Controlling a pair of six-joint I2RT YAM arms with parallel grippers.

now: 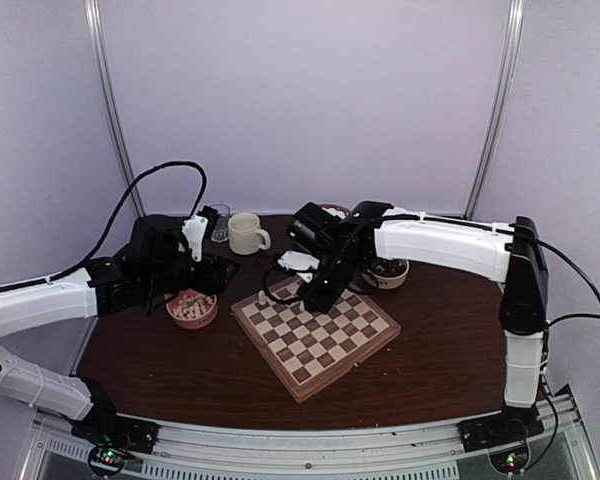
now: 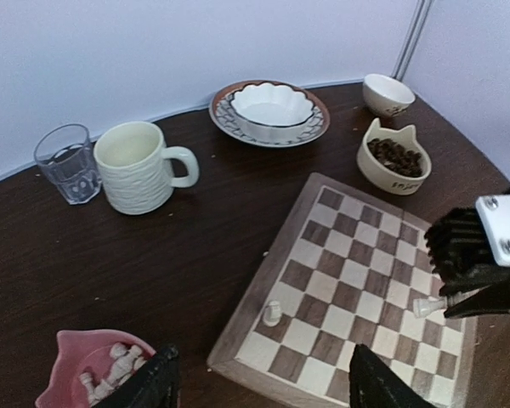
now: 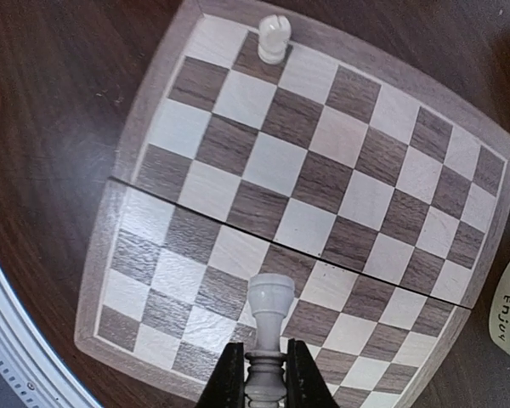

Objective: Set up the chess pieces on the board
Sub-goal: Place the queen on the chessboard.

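From where I stand, the placing step is in hand: the right tool (image 3: 263, 374) is pinched narrow on the stem of one pale chess piece (image 3: 270, 310), held over the board (image 1: 330, 345) near one edge. I'd judge the next move calls for lowering it upright onto its square, then releasing. Left of the board, the left tool (image 2: 259, 387) gapes wide and empty near the pink bowl (image 2: 64, 361) on the desk (image 1: 160, 360). I count one board, one piece held, one standing piece (image 3: 273, 38) in the board's edge row beside a corner, and loose pieces (image 2: 110, 365) in the bowl, too jumbled to count.
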